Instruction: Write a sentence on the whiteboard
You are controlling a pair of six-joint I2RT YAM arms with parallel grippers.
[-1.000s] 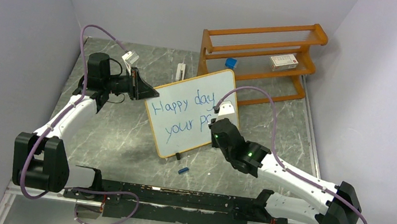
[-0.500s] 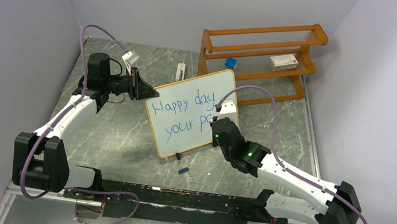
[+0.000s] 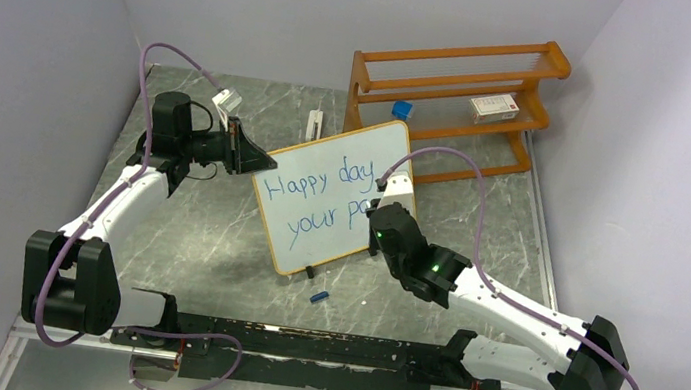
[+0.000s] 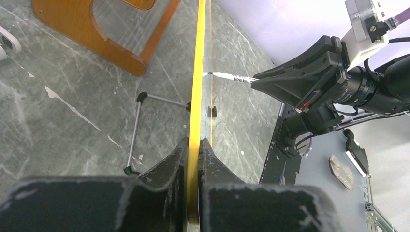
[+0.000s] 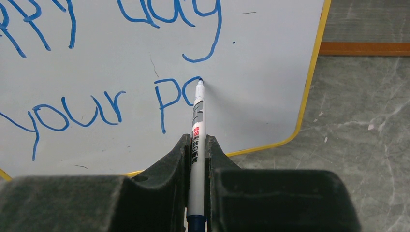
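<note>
The whiteboard (image 3: pixel 325 167) stands tilted in mid-table, with a thin yellow-wood frame. Blue words on it read "Happy day" (image 3: pixel 313 179) and below "your p" (image 5: pixel 92 108), followed by an unfinished curved letter. My left gripper (image 3: pixel 260 162) is shut on the board's left edge; the left wrist view shows the frame (image 4: pixel 197 72) pinched between the jaws (image 4: pixel 194 144). My right gripper (image 3: pixel 377 214) is shut on a white marker (image 5: pixel 197 140). The marker's tip (image 5: pixel 199 82) touches the board at the top of the unfinished letter.
An orange wooden rack (image 3: pixel 458 79) stands behind the board, with a white box (image 3: pixel 492 106) on its shelf and a blue object (image 3: pixel 401 109) at its left. A white item (image 3: pixel 315 122) lies on the far table. A blue cap (image 3: pixel 318 296) lies before the board. The board's wire stand (image 4: pixel 135 130) props it.
The stroke after the "p" has grown into a curve, and my right gripper has shifted slightly with the marker. The left gripper and the board have not moved.
</note>
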